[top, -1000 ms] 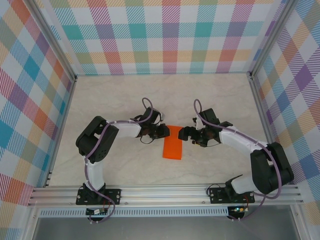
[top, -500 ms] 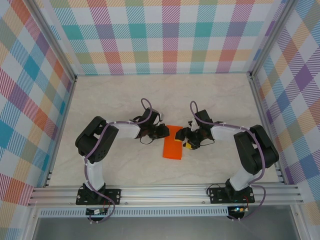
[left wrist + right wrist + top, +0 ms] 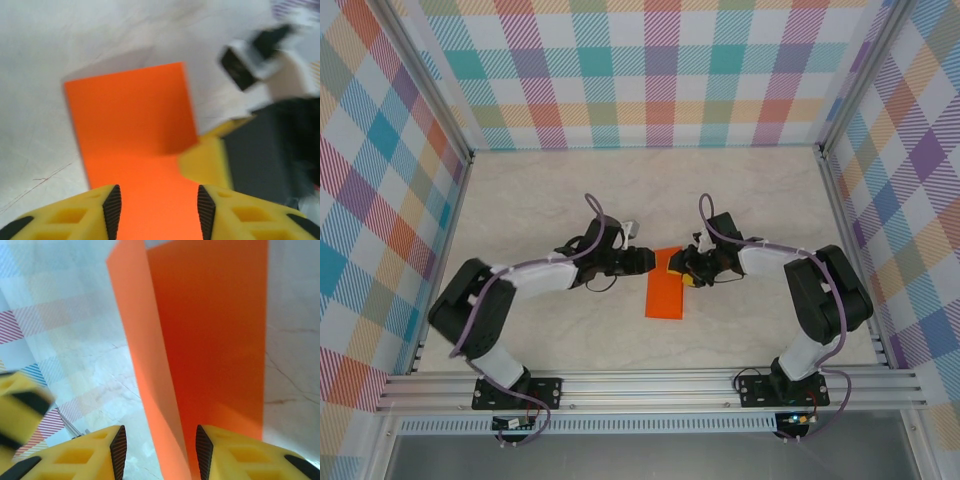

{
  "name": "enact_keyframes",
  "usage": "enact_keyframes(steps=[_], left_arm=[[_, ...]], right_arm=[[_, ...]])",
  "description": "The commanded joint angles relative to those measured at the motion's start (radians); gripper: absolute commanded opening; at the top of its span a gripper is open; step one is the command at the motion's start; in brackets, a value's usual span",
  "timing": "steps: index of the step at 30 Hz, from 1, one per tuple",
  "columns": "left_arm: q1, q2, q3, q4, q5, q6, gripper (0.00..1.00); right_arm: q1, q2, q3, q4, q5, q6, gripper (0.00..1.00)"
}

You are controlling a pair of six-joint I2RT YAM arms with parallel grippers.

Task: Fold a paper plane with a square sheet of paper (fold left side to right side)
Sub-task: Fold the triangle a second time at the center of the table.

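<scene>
Orange square sheet of paper [image 3: 667, 292] lies folded mid-counter [image 3: 570, 200] in top view, left end effector [image 3: 642, 260] and right end effector [image 3: 688, 268] at its far end; left wrist: left end effector [image 3: 157, 205] released over the flat sheet [image 3: 135, 115]; right wrist: right end effector [image 3: 159, 450] unclenched, straddling a raised flap.

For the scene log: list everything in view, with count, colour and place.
folded sheet of thin orange paper: one, bright orange, table centre, between the grippers, one layer raised
marble-look table top: one, cream, under everything
checked walls: three, multicolour plaid, left, back and right
aluminium rail: one, silver, near edge, carrying both arm bases
left gripper: one, yellow fingers, jaws apart, at the paper's far left corner
right gripper: one, yellow fingers, jaws apart, at the paper's far right corner by the raised layer
</scene>
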State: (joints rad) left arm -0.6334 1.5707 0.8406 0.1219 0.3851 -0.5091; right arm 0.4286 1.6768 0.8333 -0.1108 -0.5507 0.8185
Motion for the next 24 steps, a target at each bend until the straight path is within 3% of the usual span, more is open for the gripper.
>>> enact_keyframes(steps=[1, 5, 9, 16, 24], left_arm=[[-0.066, -0.167, -0.049, -0.074, -0.073, 0.190, 0.57], [-0.215, -0.285, -0.086, -0.175, -0.189, 0.287, 0.66], [-0.370, -0.294, -0.090, -0.225, -0.367, 0.299, 0.70], [-0.551, -0.128, -0.004, -0.279, -0.671, 0.242, 0.76], [-0.643, 0.110, 0.170, -0.372, -0.823, 0.235, 0.83]], right_arm=[[-0.013, 0.013, 0.061, -0.036, -0.005, -0.028, 0.42], [-0.022, 0.016, 0.115, -0.098, 0.001, -0.055, 0.42], [-0.022, 0.030, 0.142, -0.126, -0.005, -0.061, 0.41], [-0.021, 0.044, 0.168, -0.150, -0.014, -0.067, 0.40], [-0.021, 0.047, 0.176, -0.164, -0.009, -0.070, 0.41]])
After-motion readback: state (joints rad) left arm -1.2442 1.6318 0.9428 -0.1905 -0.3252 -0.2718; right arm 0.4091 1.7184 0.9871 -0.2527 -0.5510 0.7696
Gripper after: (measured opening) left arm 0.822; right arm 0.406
